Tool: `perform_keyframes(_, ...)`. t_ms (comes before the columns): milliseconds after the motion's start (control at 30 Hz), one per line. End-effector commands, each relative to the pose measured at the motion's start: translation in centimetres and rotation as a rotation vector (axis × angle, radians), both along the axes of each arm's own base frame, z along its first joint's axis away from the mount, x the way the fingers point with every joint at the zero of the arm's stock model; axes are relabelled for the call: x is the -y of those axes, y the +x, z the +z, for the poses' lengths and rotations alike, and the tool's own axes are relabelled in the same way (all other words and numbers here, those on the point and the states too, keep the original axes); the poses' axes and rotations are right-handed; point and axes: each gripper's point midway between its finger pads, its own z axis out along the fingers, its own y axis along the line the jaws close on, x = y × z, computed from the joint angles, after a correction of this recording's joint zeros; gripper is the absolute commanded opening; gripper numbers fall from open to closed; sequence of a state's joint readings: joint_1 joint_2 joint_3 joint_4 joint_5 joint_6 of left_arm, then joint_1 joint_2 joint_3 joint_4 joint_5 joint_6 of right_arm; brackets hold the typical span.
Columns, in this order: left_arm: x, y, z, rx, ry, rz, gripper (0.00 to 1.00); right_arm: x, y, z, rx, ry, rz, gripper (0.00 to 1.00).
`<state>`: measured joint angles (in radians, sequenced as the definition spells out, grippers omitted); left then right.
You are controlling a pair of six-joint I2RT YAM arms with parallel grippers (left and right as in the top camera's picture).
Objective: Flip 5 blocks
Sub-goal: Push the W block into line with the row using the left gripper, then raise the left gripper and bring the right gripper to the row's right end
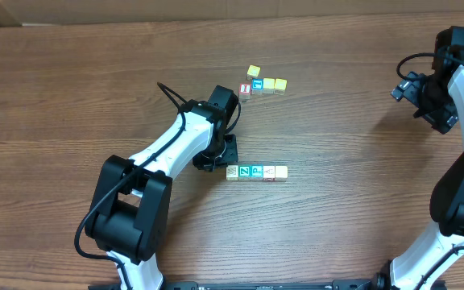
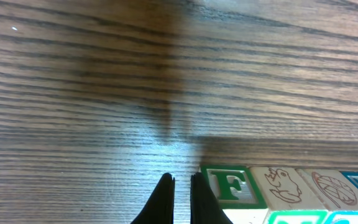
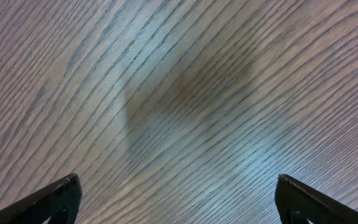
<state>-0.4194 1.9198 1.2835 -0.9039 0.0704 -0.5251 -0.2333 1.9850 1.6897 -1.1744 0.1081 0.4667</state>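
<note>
Left gripper [image 2: 182,182] pressed together and empty at the end of the row of blocks [image 1: 256,171]; right gripper [image 3: 179,200] spread wide over bare table [image 3: 185,93].

The left gripper's two dark fingers [image 2: 165,199] meet with nothing between them, tips low over the wood. Just beside them stands the end block [image 2: 229,185], green-faced, with an F on the side turned to the wrist camera. Whether finger and block touch I cannot tell. From it the other four run in a straight line away from the gripper, side against side, teal tops next to it, then whitish, then the yellow-tan block [image 1: 281,171] farthest off. Farther from the gripper, well apart from the row, lies a loose cluster of cubes [image 1: 266,83], one of them a red-faced cube [image 1: 245,90]. The right gripper hangs well apart from every block, holding nothing.
</note>
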Motion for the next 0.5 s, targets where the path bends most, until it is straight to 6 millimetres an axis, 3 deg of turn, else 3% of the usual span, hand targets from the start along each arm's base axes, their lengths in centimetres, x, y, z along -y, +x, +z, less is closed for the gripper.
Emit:
perform_keyframes(0,-0.5,0.1,0.1,0.015,0.025,0.012,0.04,0.3,0.4,1.5,0.043,-0.013,0.001,1.00)
perform_keyframes(300,-2.2,1.5,0.5,0.032,0.019,0.051,0.04,0.3,0.4,1.5,0.043,-0.013,0.001,1.00)
perform_keyframes(467,-3.1,2.7,2.4,0.091,0.001,0.070,0.04,0.3,0.4,1.5,0.043,-0.013,0.001,1.00)
